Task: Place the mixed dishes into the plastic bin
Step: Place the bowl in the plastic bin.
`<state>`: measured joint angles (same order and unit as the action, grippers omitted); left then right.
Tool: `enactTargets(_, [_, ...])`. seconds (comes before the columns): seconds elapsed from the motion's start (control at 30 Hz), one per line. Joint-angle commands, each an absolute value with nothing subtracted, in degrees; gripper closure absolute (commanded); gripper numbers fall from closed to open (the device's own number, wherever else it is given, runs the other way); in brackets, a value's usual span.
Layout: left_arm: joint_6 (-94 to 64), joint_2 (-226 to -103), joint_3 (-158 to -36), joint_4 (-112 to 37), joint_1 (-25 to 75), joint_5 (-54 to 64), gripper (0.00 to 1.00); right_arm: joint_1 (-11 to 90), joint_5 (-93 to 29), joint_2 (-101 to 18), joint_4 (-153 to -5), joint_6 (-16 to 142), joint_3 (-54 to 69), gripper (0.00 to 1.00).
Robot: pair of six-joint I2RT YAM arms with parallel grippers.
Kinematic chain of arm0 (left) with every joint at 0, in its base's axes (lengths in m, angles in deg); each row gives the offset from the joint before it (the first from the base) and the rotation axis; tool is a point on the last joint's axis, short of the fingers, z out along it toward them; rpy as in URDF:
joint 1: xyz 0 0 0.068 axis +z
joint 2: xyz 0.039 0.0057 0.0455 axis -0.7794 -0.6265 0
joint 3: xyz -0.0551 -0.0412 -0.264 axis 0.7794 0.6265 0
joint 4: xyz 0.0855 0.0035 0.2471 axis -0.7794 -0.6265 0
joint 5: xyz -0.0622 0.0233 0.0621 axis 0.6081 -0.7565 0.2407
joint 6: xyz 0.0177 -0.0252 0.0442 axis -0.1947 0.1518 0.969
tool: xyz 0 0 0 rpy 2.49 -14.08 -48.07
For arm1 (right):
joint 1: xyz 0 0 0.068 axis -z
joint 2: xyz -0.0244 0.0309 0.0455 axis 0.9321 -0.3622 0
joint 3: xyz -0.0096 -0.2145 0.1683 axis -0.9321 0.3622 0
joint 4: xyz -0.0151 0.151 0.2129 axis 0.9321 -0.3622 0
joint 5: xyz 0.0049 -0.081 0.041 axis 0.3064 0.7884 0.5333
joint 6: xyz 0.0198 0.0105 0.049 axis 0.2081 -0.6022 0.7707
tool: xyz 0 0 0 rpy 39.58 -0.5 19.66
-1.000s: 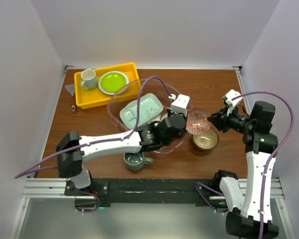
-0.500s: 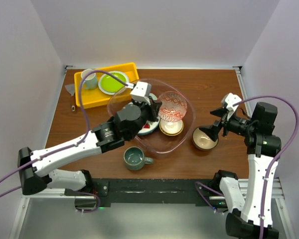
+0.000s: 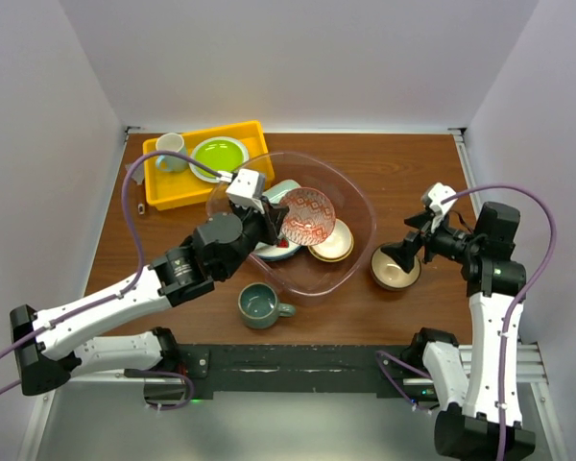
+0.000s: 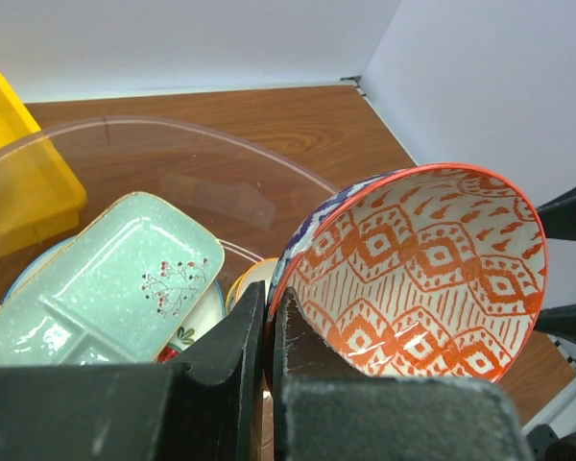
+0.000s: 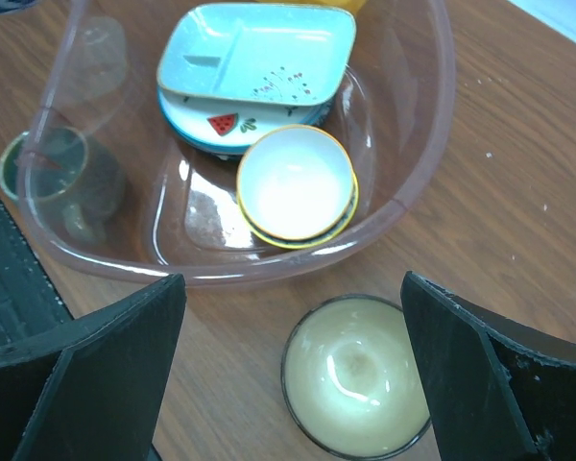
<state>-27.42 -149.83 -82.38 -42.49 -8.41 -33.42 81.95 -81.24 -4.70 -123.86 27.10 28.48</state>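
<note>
My left gripper (image 3: 274, 219) (image 4: 269, 300) is shut on the rim of an orange-patterned bowl (image 3: 308, 215) (image 4: 422, 279), held tilted over the plastic bin (image 3: 361, 206) (image 5: 432, 125). In the bin lie a pale-green divided tray (image 4: 96, 279) (image 5: 259, 53) on a white plate with a red fruit mark (image 5: 221, 125), and a yellow-rimmed bowl (image 3: 332, 241) (image 5: 298, 182). A dark bowl, cream inside (image 3: 396, 270) (image 5: 355, 375), stands on the table right of the bin. My right gripper (image 3: 404, 255) (image 5: 293, 280) hangs open well above it, holding nothing. A grey-green mug (image 3: 260, 306) stands in front of the bin.
At the back left, a yellow tray (image 3: 187, 182) (image 4: 19, 173) touches the bin and holds a lime-green plate (image 3: 218, 155) and a pale mug (image 3: 171, 152). A small grey object (image 3: 134, 172) lies left of it. White walls close in three sides.
My left arm has carried the patterned bowl leftward from beside the bin's right end to over the bin. My right gripper has opened wide and points mostly sideways over the cream-inside bowl.
</note>
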Motion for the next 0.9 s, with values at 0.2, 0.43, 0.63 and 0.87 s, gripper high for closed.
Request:
enactTargets(0.2, [-27.39,-147.31,-80.41,-39.23,-7.86,-32.08,1.0,82.39,-74.17,-3.47,-111.92,33.72,33.65,0.02])
enactTargets(0.43, [-27.48,-147.31,-79.36,-39.14,-7.68,-31.46,1.0,82.47,-72.5,-3.47,-109.9,35.04,34.88,0.02])
enactTargets(0.63, [-27.74,-147.22,-78.65,-38.87,-7.51,-31.02,1.0,82.56,-72.59,-3.38,-109.63,35.22,35.14,0.02])
enactTargets(0.87, [-28.0,-147.31,-78.21,-38.7,-7.42,-30.85,1.0,82.47,-72.76,-3.38,-109.54,35.31,35.32,0.02])
